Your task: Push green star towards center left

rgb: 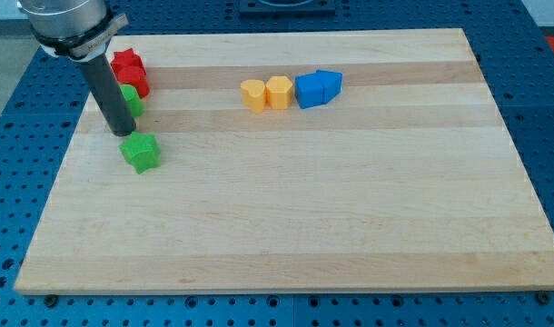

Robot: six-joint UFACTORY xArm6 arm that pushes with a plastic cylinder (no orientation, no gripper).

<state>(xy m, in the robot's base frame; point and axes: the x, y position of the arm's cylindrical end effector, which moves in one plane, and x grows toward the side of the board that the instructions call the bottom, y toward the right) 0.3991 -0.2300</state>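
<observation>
Where tip (123, 133) meets green star (142, 152); wooden board (350, 209).

A silver-grey metal collar (66, 27) carries my straight dark cylindrical rod (111, 95), ending at my tip (123, 133).

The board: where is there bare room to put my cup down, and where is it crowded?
The whole lower half of the board, below the green star, is bare, as is the right side past the blue blocks. The upper left corner is crowded: red blocks, a green block, the star and my tip just above it. Two yellow blocks sit beside the blue ones.
</observation>
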